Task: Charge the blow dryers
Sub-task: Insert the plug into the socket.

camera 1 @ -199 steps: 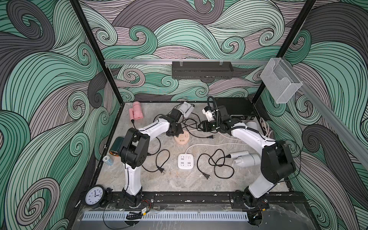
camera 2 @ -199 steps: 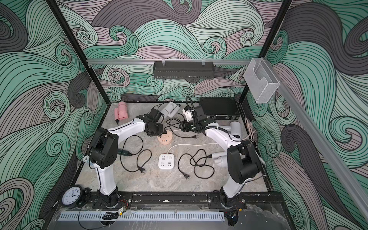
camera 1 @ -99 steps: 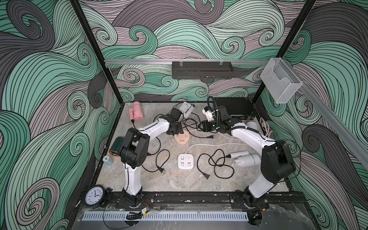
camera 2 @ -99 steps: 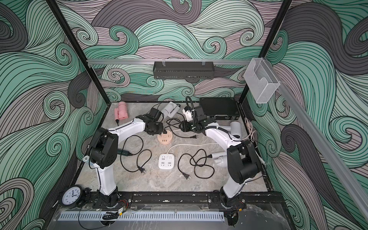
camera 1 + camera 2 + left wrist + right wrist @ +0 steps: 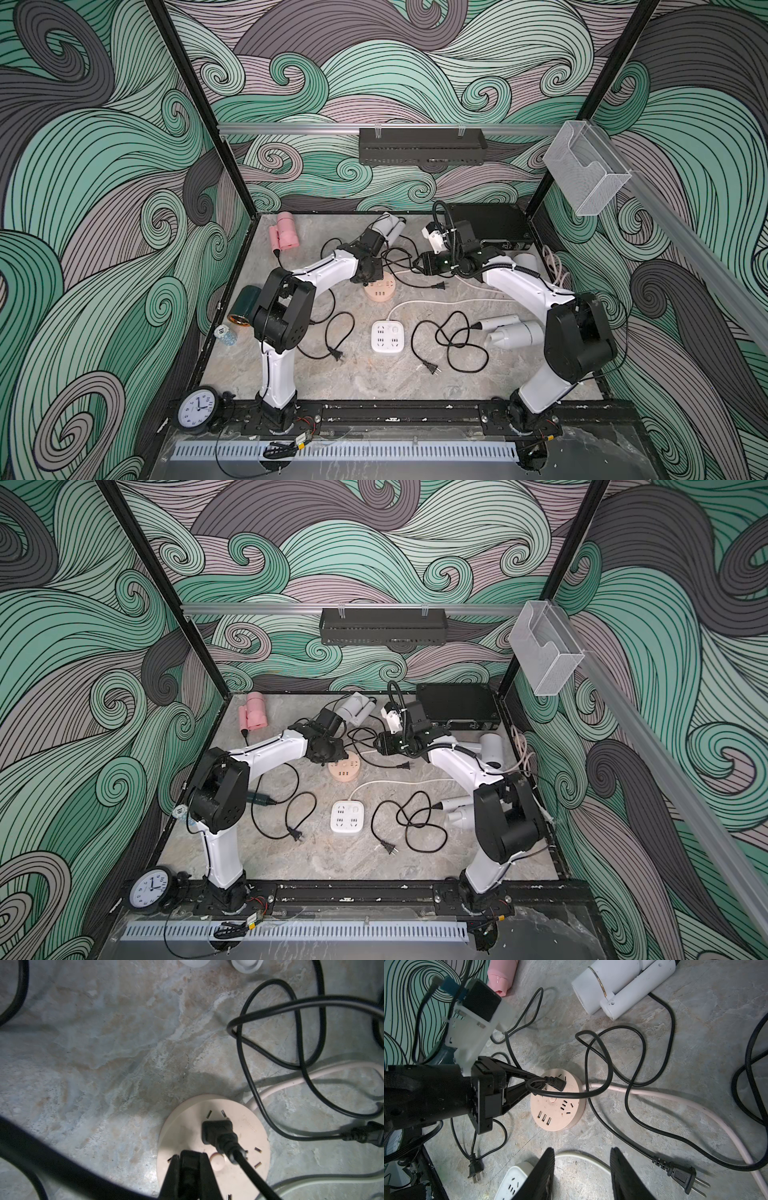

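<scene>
Peach hub (image 5: 384, 296) w/ black plug (image 5: 217, 1132) looking seated, unchanged since a sec ago; L hand (image 5: 191, 1156) shut on another black plug, at hub's 11 o'clock; R hand (image 5: 582, 1153) half-open, empty.

Around 1 peach hub (image 5: 380, 294): 3 white dryers (image 5: 388, 227) (image 5: 524, 262) (image 5: 515, 332); 1 pink dryer (image 5: 284, 237); 1 dk-green dryer (image 5: 246, 305); 1 sq white socket block (image 5: 387, 337); 1 clock (image 5: 197, 409).

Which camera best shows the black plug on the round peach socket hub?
The left wrist view: the black plug sits close and unobstructed on the round peach socket hub. The right wrist view shows it smaller, side-on. Both top views leave it too tiny.
</scene>
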